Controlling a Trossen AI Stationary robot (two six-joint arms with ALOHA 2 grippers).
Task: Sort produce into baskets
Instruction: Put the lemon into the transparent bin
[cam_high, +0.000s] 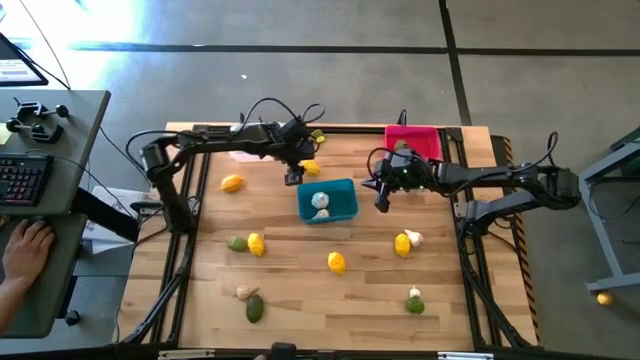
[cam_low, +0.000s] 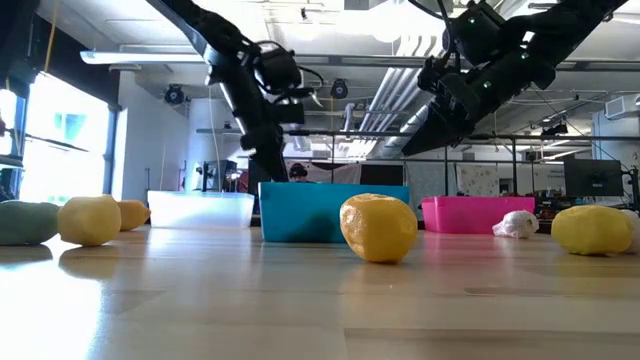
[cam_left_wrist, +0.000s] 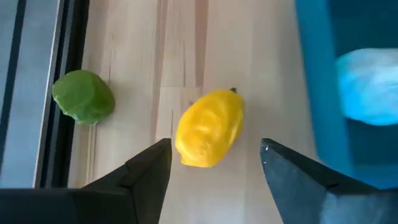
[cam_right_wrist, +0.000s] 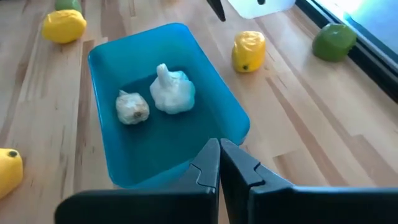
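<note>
While the left gripper (cam_left_wrist: 214, 165) gapes empty over a waxy, dimpled lemon (cam_left_wrist: 208, 127), the right gripper (cam_right_wrist: 219, 163) hangs pinched empty beside the glossy teal basket (cam_right_wrist: 205, 93) cradling two papery garlic bulbs (cam_right_wrist: 171, 90).

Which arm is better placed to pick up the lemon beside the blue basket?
Left. Its open left gripper hangs over that lemon; the right gripper is shut, near the blue basket.

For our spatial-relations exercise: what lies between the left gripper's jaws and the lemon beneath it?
Nothing: in the left wrist view, only air separates the open left gripper from the lemon.
</note>
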